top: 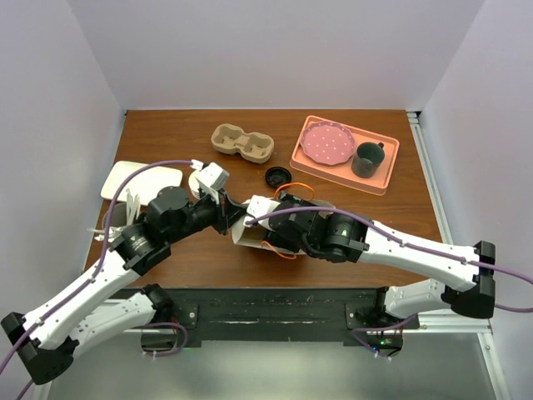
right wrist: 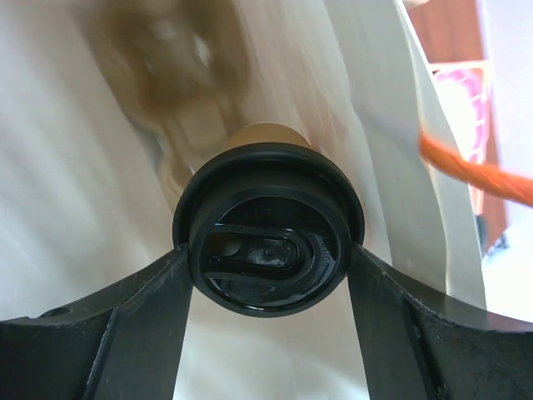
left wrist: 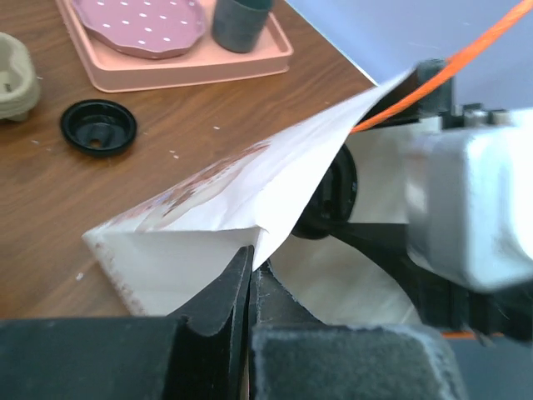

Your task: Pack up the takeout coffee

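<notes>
A white paper bag (top: 248, 234) with orange cord handles stands upright mid-table, mouth up. My left gripper (left wrist: 251, 260) is shut on the bag's edge (left wrist: 208, 237), pinching the paper between its black fingers. The takeout coffee (right wrist: 268, 250), a tan cup with a round black lid, sits inside the bag, lid facing the right wrist camera. My right gripper (right wrist: 268, 260) is shut on it, one finger on each side of the lid. In the left wrist view the lid (left wrist: 330, 193) shows dark within the bag's mouth. The overhead view hides the cup.
A loose black lid (top: 278, 177) lies behind the bag. A brown pulp carrier (top: 241, 142) sits at the back. The pink tray (top: 387, 172) at back right holds a dotted pink plate (top: 326, 143) and a dark mug (top: 367, 158). A beige flat piece (top: 141, 179) lies far left.
</notes>
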`<state>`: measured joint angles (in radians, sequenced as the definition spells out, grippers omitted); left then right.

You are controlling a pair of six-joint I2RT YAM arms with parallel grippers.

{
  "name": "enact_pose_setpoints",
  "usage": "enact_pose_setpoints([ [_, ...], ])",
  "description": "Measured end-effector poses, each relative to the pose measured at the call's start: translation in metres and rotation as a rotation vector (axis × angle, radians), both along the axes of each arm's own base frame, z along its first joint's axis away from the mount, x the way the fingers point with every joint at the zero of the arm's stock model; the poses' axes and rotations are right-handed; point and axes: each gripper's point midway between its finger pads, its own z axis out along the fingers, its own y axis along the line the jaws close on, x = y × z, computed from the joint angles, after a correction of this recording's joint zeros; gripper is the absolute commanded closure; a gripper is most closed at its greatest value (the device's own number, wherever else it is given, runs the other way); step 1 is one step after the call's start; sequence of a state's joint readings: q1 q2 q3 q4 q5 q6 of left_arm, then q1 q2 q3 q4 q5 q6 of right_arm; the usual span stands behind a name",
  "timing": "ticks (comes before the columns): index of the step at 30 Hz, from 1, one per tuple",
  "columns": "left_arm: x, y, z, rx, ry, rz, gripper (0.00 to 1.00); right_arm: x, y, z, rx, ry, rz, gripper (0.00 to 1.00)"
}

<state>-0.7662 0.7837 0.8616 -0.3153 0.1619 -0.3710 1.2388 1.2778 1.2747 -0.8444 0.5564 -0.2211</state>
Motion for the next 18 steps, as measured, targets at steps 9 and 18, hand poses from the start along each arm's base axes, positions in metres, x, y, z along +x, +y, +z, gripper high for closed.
enact_pose_setpoints([
  [9,0.028,-0.005,-0.014,0.032,-0.067,0.067,0.93,0.009,0.009,-0.009,-0.004,-0.057,0.029,0.82],
  [18,0.016,-0.002,-0.023,0.022,-0.031,0.044,0.61,-0.003,-0.015,-0.034,-0.043,-0.023,0.044,0.82],
])
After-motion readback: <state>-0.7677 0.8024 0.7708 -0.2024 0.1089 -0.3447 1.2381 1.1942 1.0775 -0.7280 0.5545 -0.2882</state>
